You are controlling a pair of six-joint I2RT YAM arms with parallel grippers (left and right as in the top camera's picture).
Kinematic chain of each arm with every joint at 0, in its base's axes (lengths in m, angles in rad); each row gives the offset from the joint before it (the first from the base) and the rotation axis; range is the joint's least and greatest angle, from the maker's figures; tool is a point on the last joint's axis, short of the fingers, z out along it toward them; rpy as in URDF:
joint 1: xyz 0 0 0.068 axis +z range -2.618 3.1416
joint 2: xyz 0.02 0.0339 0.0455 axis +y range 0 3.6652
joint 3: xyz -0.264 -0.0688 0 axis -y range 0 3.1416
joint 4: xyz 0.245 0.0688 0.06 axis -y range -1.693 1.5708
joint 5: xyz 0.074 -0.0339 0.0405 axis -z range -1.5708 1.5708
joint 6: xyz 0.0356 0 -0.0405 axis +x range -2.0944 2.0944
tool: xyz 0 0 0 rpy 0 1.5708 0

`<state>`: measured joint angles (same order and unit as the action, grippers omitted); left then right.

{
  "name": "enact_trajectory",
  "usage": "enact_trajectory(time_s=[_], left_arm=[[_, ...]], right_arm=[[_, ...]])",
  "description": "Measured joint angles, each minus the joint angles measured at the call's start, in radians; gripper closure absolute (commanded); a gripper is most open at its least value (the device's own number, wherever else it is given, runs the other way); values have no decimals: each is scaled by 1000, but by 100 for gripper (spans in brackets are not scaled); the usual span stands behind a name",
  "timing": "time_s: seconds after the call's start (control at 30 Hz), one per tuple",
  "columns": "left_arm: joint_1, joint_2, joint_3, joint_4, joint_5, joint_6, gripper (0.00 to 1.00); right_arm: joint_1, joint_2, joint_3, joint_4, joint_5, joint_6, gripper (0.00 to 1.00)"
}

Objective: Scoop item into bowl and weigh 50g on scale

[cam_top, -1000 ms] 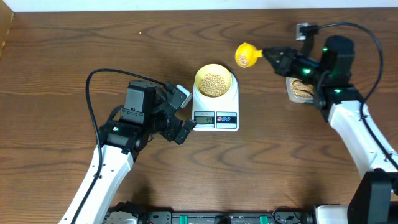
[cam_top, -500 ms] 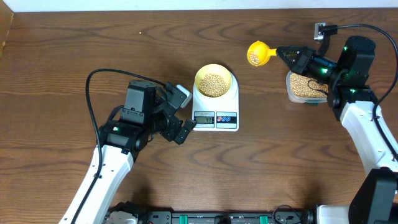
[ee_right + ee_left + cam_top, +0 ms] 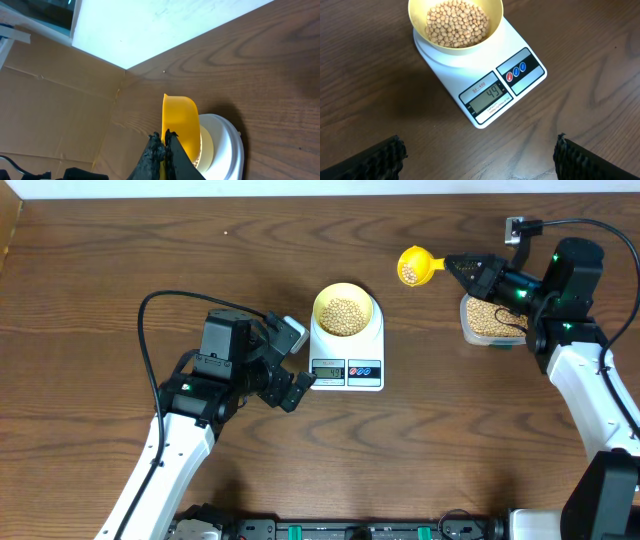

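Almost there: the scale [image 3: 372,348] just ahead of the wide, empty left claw [image 3: 296,364] reads 49 under the bowl [image 3: 318,302] of beans [image 3: 347,317], right claw [image 3: 462,266] pinching the scoop [image 3: 413,266], tiny top-up to go.

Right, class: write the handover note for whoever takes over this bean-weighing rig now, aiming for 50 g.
Left pincer: open, empty, beside the scale.
Right pincer: shut on the yellow scoop, some beans in it, held above the table between scale and tub.
Done: bowl of beans sits on the scale; display reads 49.
Left: add a few beans to reach 50.
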<state>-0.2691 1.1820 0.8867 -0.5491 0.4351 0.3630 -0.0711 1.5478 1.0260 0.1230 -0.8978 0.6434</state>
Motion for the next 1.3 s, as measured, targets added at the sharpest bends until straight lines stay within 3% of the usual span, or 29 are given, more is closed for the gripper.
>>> enact_trajectory(time_s=[0.4, 0.67, 1.3], left_arm=[[0, 0, 0, 0, 0, 0, 3], [0, 0, 0, 0, 0, 0, 3], [0, 0, 0, 0, 0, 0, 3]], right_arm=[[6, 0, 0, 0, 4, -1, 99], [92, 0, 0, 0, 39, -32, 99], [291, 0, 0, -11, 178, -345, 99]])
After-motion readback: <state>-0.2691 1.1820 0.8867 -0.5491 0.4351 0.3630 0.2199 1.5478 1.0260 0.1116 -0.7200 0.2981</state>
